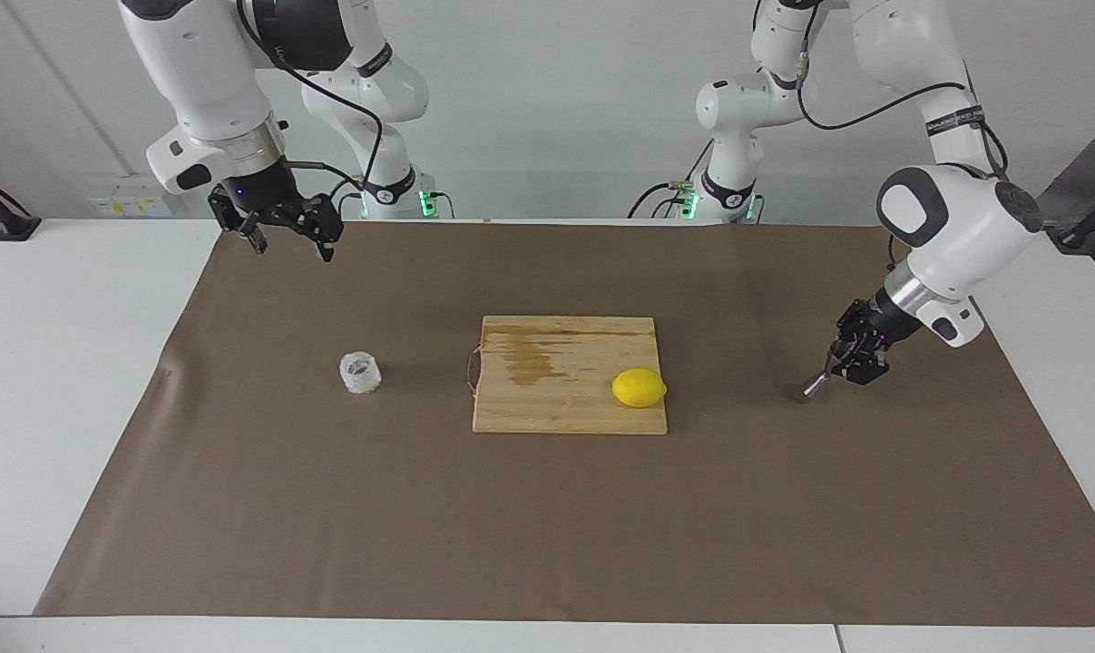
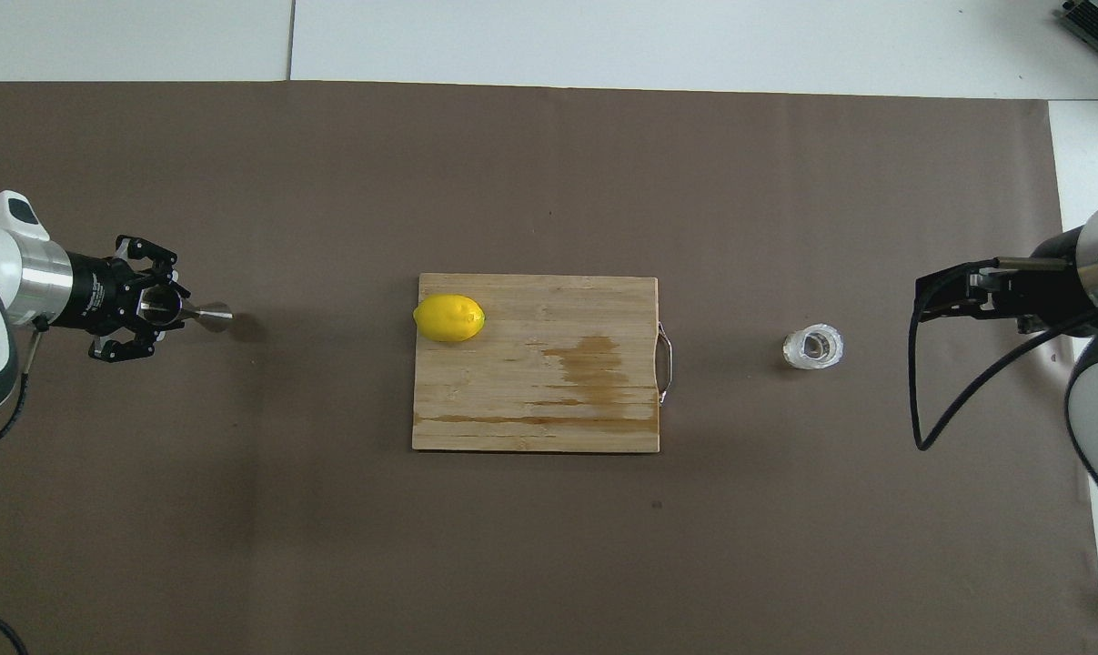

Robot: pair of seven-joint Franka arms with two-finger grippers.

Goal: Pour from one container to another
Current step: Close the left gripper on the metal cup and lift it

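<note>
Jigger tilts in the clamped left hand; cup sits under the wide-open right hand

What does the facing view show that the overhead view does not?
Only the facing view shows both arms up to their bases and the wall.

Only the overhead view looks down into the clear cup and shows the cutting board's metal handle plainly.

Both show the left gripper shut on the steel jigger, the right gripper open and raised, the cup standing untouched on the brown mat, and the lemon on the stained cutting board.
</note>
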